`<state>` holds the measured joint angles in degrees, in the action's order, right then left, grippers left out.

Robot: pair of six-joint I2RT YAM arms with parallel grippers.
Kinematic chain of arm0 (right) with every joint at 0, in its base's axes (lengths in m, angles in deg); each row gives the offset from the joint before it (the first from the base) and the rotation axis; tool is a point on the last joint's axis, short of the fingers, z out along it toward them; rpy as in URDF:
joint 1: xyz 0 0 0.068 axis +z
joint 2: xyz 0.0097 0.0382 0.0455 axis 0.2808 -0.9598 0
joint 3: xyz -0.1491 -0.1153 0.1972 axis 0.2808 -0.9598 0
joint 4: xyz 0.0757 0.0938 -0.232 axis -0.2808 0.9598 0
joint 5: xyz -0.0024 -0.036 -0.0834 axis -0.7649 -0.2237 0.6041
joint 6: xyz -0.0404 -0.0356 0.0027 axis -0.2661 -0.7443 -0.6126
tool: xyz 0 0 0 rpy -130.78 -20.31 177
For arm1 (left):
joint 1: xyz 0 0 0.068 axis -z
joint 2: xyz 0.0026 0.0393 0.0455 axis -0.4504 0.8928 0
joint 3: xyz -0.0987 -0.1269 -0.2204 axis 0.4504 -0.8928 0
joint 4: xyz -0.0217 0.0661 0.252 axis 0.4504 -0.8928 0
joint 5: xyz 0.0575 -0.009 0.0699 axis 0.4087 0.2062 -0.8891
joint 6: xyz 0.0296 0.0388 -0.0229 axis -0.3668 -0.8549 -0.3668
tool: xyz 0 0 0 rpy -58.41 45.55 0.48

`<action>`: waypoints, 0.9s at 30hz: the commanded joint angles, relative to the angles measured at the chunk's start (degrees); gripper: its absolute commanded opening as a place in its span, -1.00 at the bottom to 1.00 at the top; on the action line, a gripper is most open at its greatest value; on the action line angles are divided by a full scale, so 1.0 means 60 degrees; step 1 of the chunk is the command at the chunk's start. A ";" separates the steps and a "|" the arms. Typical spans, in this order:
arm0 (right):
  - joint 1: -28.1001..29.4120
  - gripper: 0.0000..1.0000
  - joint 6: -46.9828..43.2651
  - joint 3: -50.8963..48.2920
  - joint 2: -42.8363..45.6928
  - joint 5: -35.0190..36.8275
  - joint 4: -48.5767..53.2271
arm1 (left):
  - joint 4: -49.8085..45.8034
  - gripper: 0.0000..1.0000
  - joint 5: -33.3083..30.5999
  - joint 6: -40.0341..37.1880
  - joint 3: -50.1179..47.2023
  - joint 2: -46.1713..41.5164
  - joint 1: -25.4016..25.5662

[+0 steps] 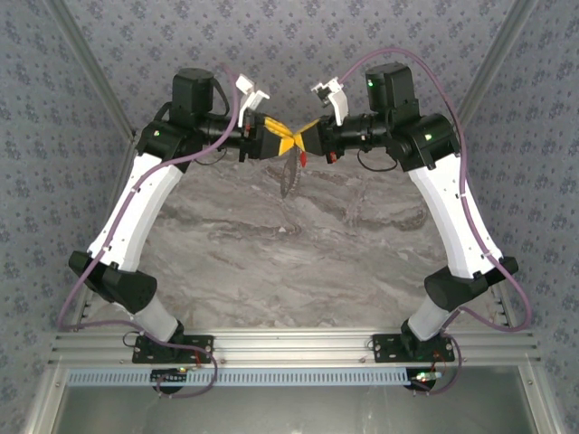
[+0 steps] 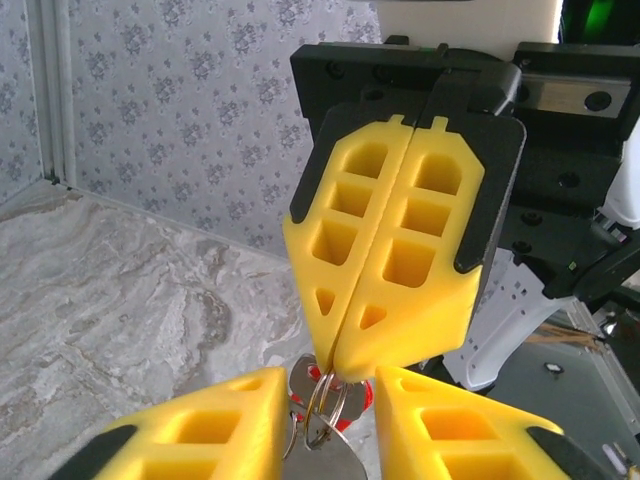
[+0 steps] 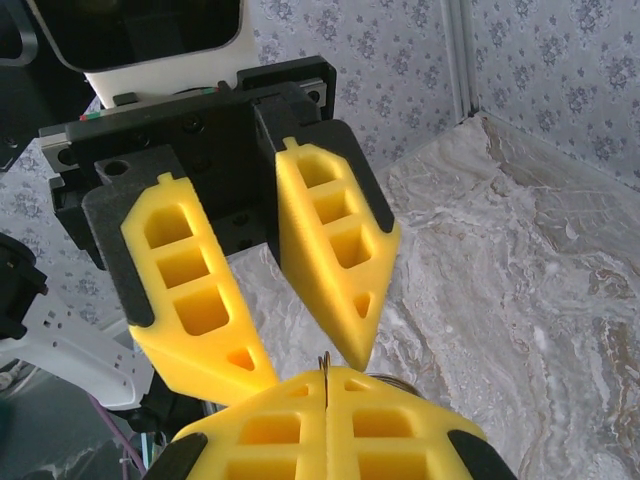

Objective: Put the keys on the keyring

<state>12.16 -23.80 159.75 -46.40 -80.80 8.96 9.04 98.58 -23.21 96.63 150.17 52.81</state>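
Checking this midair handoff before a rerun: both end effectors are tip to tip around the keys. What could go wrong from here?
1. The right end effector pinches the keyring only at its very fingertips, so the thin wire may twist or slip out.
2. The left end effector has open jaws straddling the dangling cluster. Closing may catch the ring and keys together.
3. Everything hangs above the table, so a slip would likely drop it there.
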 commanded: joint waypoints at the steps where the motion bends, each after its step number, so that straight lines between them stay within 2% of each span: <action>1: -0.0081 -1.00 0.0125 0.0134 0.0088 -0.0280 -0.0415 | -0.0145 -0.55 0.0377 -0.0200 0.0282 0.0039 0.0051; 11: -0.0087 -1.00 0.0364 0.0044 0.0100 -0.0441 -0.0737 | 0.0048 -0.80 0.0602 -0.0080 0.0282 0.0051 0.0163; 15: -0.0080 -1.00 0.0490 -0.0054 0.0128 -0.0466 -0.0885 | 0.0396 -1.00 0.0650 0.0141 0.0254 0.0051 0.0200; 17: -0.0116 -1.00 0.0623 -0.0214 0.0214 -0.0485 -0.1073 | 0.0582 -1.00 0.0531 0.0281 0.0252 0.0023 0.0200; 20: -0.0371 -0.74 0.1160 -0.0772 0.0542 -0.0677 -0.1900 | 0.1048 -1.00 -0.0060 0.0428 0.0042 -0.0175 0.0201; 24: -0.1143 -0.12 0.2787 -0.2362 0.1381 -0.1247 -0.4322 | 0.2239 -1.00 -0.0733 0.0935 -0.0725 -0.0669 0.0186; 27: -0.1718 0.09 0.4041 -0.3589 0.1951 -0.1493 -0.5989 | 0.2639 -1.00 -0.1037 0.1136 -0.0894 -0.0877 0.0157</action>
<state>3.95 -8.85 141.92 -38.29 -86.51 -13.25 18.37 94.67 -18.56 91.74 147.90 53.64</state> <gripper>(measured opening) 0.532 0.038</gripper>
